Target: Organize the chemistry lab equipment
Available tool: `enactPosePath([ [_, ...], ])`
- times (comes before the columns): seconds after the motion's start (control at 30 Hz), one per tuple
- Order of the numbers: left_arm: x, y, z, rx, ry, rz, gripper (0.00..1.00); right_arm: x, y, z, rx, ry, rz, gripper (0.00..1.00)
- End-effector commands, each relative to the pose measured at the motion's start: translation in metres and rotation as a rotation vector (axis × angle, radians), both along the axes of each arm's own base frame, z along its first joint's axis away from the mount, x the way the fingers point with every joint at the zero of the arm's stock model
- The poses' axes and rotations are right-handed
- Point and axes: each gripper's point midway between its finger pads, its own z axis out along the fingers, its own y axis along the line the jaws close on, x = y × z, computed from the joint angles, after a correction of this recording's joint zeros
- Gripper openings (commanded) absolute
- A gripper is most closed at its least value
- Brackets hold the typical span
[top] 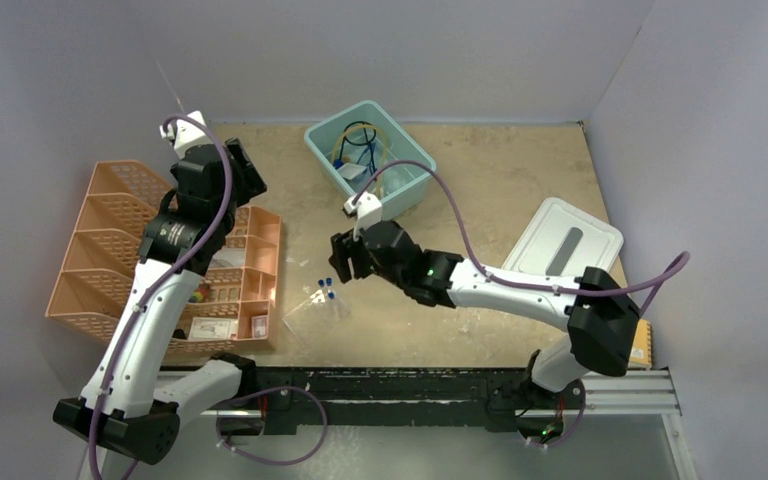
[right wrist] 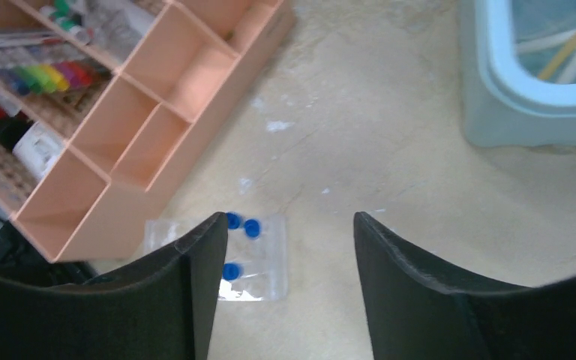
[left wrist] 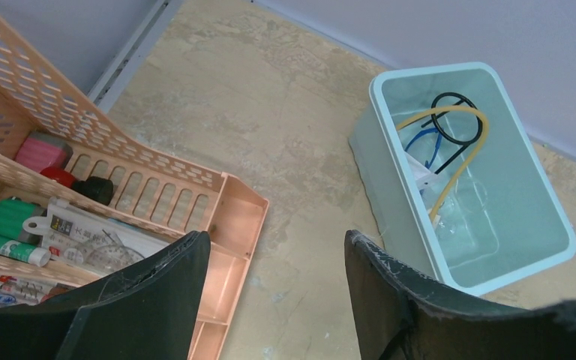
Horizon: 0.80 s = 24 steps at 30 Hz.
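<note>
A clear rack [top: 317,308] with three blue-capped tubes [top: 326,288] stands on the table; in the right wrist view the rack [right wrist: 264,259] and caps [right wrist: 252,228] lie just below my left finger. My right gripper [top: 344,258] is open and empty, a little right of and above the rack; it shows in its own view [right wrist: 283,225]. The teal bin [top: 416,195] holds a black wire ring [left wrist: 457,120], amber tubing [left wrist: 461,161], a blue item [left wrist: 429,142] and clear pieces. My left gripper [top: 248,170] is open and empty, raised between organizer and bin, and shows in its own view [left wrist: 277,244].
The orange mesh organizer [top: 110,245] with stationery sits at the left, its tray [top: 260,270] beside the rack. A pale grey lid [top: 565,245] lies at the right. Grey walls close the back and sides.
</note>
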Motion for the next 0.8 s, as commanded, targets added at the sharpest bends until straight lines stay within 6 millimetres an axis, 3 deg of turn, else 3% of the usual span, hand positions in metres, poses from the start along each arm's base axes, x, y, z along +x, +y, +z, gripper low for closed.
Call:
enactPosePath([
  [0.0,0.0,-0.009,0.0,-0.034,-0.042,-0.048,0.71,0.01,0.005,-0.003,-0.01,0.095,-0.004,0.57],
  [0.23,-0.007,-0.011,-0.03,-0.055,0.032,-0.046,0.71,0.023,0.022,-0.037,-0.108,0.167,-0.002,0.34],
  [0.43,-0.008,-0.014,-0.043,-0.069,0.063,-0.052,0.7,0.039,0.034,-0.059,-0.092,0.254,0.016,0.27],
  [0.77,-0.002,-0.017,-0.055,-0.06,0.1,-0.063,0.69,0.019,0.055,-0.072,-0.084,0.311,0.236,0.2],
])
